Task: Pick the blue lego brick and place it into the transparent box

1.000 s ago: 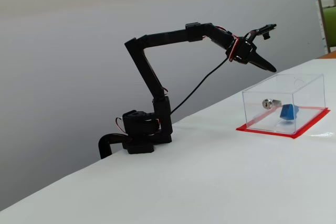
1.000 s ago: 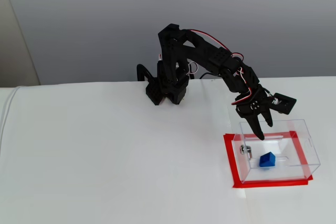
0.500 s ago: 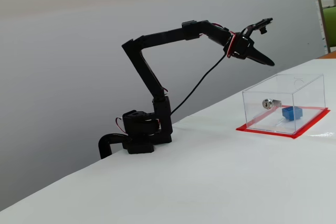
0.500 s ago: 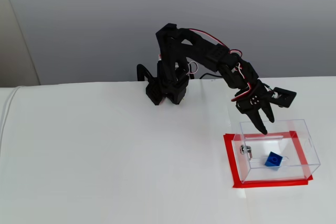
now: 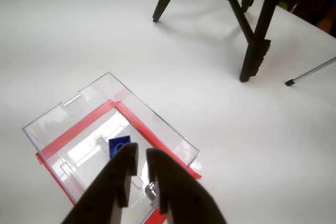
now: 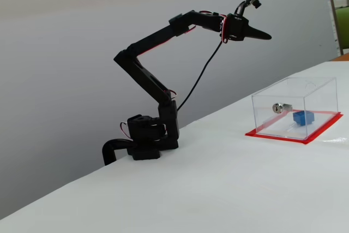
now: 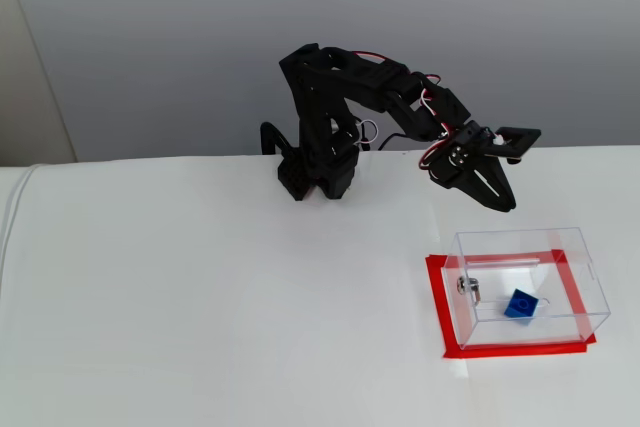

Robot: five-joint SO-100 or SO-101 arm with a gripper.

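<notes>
The blue lego brick (image 7: 520, 304) lies on the floor of the transparent box (image 7: 522, 234), to the right of the small silver lock (image 7: 468, 289). In a fixed view from the side, the brick (image 6: 302, 117) rests low inside the box (image 6: 317, 94). My gripper (image 6: 265, 35) hangs high above and behind the box, pointing away from the arm's base, shut and empty. The wrist view looks down past the gripper (image 5: 140, 153), its fingers nearly together, onto the box (image 5: 153, 124) and the brick (image 5: 119, 144).
The box stands on a red taped rectangle (image 7: 436, 307) on a white table. A black tripod (image 5: 252, 30) and a thin rod (image 5: 312, 72) stand beyond the box in the wrist view. The arm's base (image 7: 315, 172) sits at the table's back edge.
The arm has lifted and drawn back from over the box, and its fingers have closed together. The brick tipped flat a second ago and now lies still.
</notes>
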